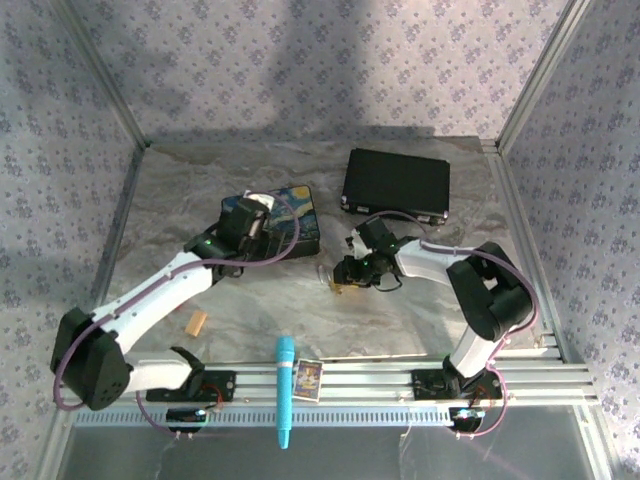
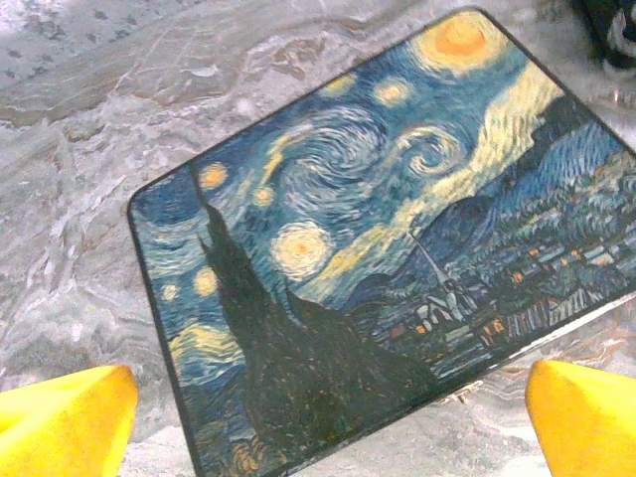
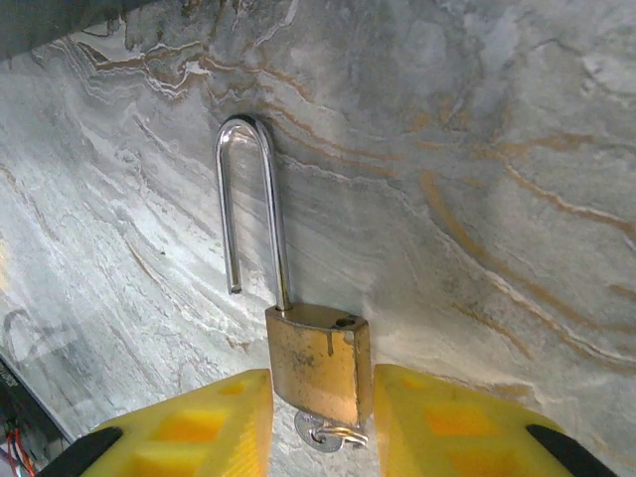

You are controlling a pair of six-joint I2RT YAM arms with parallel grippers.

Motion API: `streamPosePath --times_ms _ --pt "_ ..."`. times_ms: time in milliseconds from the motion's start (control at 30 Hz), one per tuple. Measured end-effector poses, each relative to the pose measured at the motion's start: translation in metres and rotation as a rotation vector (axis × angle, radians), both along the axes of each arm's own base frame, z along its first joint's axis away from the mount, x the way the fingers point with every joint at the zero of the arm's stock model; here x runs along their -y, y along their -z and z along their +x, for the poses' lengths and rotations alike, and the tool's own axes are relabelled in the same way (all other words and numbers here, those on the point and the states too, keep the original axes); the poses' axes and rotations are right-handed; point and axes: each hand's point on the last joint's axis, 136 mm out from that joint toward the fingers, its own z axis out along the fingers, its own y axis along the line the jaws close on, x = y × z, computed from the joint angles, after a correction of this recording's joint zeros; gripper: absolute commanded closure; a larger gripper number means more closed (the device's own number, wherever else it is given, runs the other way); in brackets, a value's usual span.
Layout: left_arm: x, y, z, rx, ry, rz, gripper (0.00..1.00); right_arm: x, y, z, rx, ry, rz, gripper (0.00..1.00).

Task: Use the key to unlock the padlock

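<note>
**A:** Entry one, the left arm?

**B:** It reaches forward from its base. The left gripper (image 2: 323,427) hangs over a flat rectangular box painted with a swirling blue-and-yellow night sky (image 2: 378,248). Its yellow fingertips (image 2: 60,422) are spread wide apart and hold nothing.

**A:** Entry two, the right arm?

**B:** The elbow is bent and the forearm is turned leftward toward the table's middle. The right gripper (image 3: 320,422) sits low over the surface. Its yellow fingers (image 3: 199,422) press on both sides of a small brass-gold padlock (image 3: 318,358), pinching its body.

**A:** Condition of the padlock?

**B:** It lies on the table, just right of the painted box in the top view. The thin silver shackle (image 3: 248,189) points away from the gripper, and its short leg stands clear of the body. A tiny silvery key (image 3: 316,433) on a small ring sits at the bottom end of the body, between the fingers.

**A:** Surface and room?

**B:** The table (image 1: 420,310) is grey and marble-veined with tan streaks. The walls (image 1: 300,70) carry lilac floral wallpaper. An aluminium rail (image 1: 400,378) runs along the near edge.

**A:** Other stock?

**B:** A closed black case (image 1: 397,182) lies at the far right. A tan block (image 1: 197,322) lies near the left arm. A teal marker (image 1: 285,390) lies across the rail, with a small printed card (image 1: 308,380) just beside it.

**A:** Legible writing?

**B:** The card's print is too small to read.
</note>
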Motion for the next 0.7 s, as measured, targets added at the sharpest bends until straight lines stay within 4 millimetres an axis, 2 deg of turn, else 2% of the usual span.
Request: streamPosePath --times_ms 100,133,200,333,400,467,533,600,667,700 --pt "-0.015 -0.005 -0.005 0.019 -0.046 -0.068 0.00 0.004 -0.010 0.003 0.039 0.017 -0.004 0.33" --pt "-0.023 -0.006 -0.007 0.033 -0.072 -0.098 0.00 0.006 -0.016 0.005 0.067 0.023 -0.010 0.02" --pt "-0.037 -0.008 -0.012 0.059 -0.121 -0.147 0.00 0.013 -0.035 0.011 0.147 0.037 -0.030 0.01" --pt "-0.085 -0.011 -0.022 0.129 -0.292 -0.228 0.00 0.042 -0.089 0.030 0.373 0.108 -0.102 0.01" --pt "-0.110 -0.012 -0.025 0.170 -0.390 -0.259 0.00 0.064 -0.116 0.042 0.470 0.184 -0.137 0.01" --pt "-0.136 -0.008 -0.026 0.208 -0.494 -0.276 0.00 0.097 -0.137 0.055 0.545 0.284 -0.182 0.01" --pt "-0.156 0.001 -0.028 0.239 -0.567 -0.258 0.00 0.134 -0.150 0.066 0.604 0.389 -0.238 0.01" --pt "-0.167 0.015 -0.030 0.260 -0.599 -0.224 0.00 0.172 -0.157 0.072 0.671 0.488 -0.303 0.01" --pt "-0.176 0.029 -0.033 0.277 -0.618 -0.176 0.00 0.208 -0.153 0.071 0.751 0.567 -0.388 0.01" --pt "-0.178 0.034 -0.033 0.289 -0.619 -0.159 0.00 0.218 -0.147 0.069 0.775 0.579 -0.424 0.01"
